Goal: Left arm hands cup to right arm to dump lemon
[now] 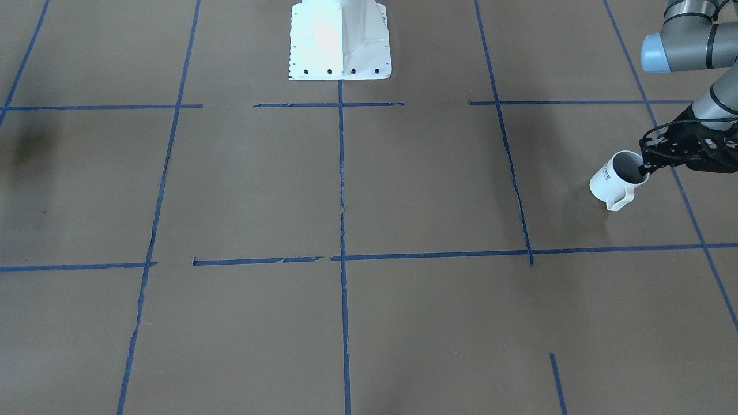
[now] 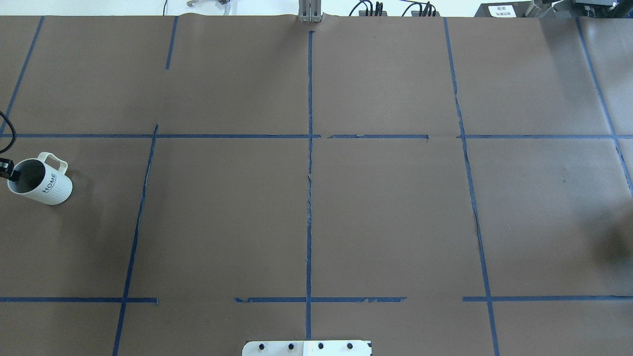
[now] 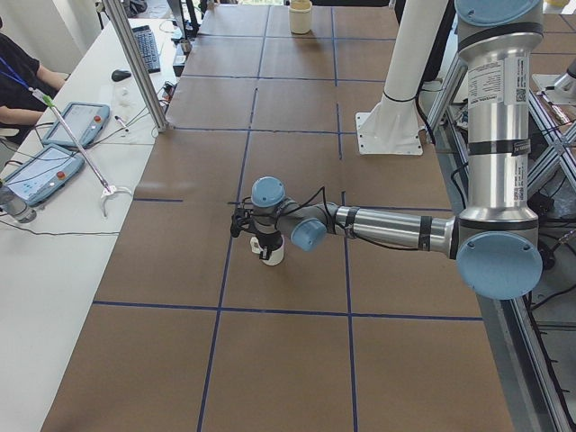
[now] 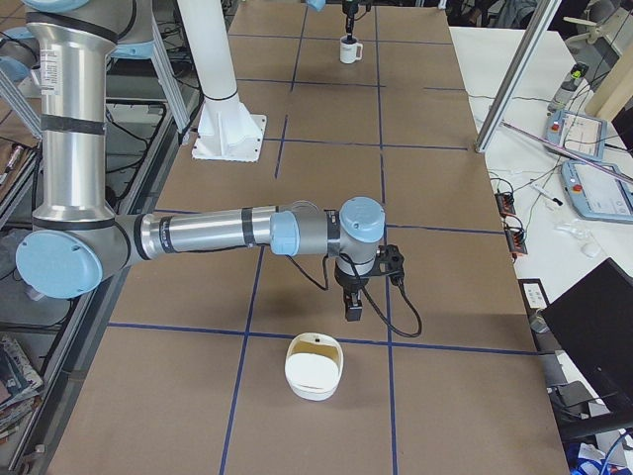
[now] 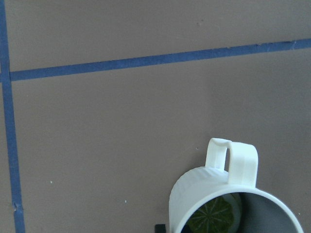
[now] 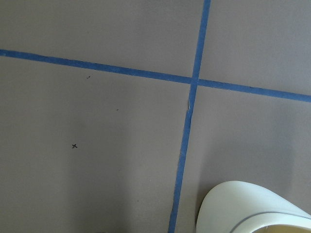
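At the table's left end, left gripper (image 1: 643, 169) seemingly pinches the HOME mug (image 1: 605, 182) by its rim, lemon (image 5: 214, 219) inside; right gripper (image 4: 353, 311) hangs near a white bowl (image 4: 315, 384), its jaws wide open.

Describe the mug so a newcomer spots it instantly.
On the brown table, look to the end where the left arm reaches. The white mug under its end effector has a loop handle and HOME lettering, unlike the plain cream tub opposite.
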You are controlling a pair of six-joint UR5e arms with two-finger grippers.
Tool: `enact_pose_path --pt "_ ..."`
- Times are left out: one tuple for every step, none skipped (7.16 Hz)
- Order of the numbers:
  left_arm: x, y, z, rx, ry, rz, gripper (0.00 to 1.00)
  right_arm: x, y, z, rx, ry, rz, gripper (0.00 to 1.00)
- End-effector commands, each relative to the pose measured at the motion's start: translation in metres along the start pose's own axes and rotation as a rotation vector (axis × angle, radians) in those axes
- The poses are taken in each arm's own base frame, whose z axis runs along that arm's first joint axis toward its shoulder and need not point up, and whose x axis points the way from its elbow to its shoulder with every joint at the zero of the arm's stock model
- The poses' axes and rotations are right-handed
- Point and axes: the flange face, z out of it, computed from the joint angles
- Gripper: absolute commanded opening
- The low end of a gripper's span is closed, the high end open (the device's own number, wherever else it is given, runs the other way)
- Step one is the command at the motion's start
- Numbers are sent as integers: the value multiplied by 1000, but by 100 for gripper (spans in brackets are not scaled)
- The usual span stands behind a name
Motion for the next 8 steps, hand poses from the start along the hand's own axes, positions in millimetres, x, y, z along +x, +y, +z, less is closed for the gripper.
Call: enact_pose_path --pt "5 -2 -8 12 7 10 0 -4 -4 -3 11 1 -16 100" --pt "7 -4 -14 20 7 5 0 -7 -7 -6 69 0 -68 100" --pt "17 -19 -19 7 -4 -14 0 -14 -10 -12 152 -9 -140 100" --pt "34 -48 -34 0 -19 -47 0 -32 -18 -8 183 -14 -214 100" --pt "57 -77 -49 -21 -20 -93 0 -62 -39 -10 220 -18 -308 100" --pt "84 -101 -64 -27 7 -170 0 -98 -64 -18 258 -31 -390 100" --pt "112 -122 -79 -14 26 -263 0 -129 -80 -18 275 -49 -458 100" --pt "145 -138 -92 -29 70 -343 0 -172 -96 -16 304 -74 -554 100"
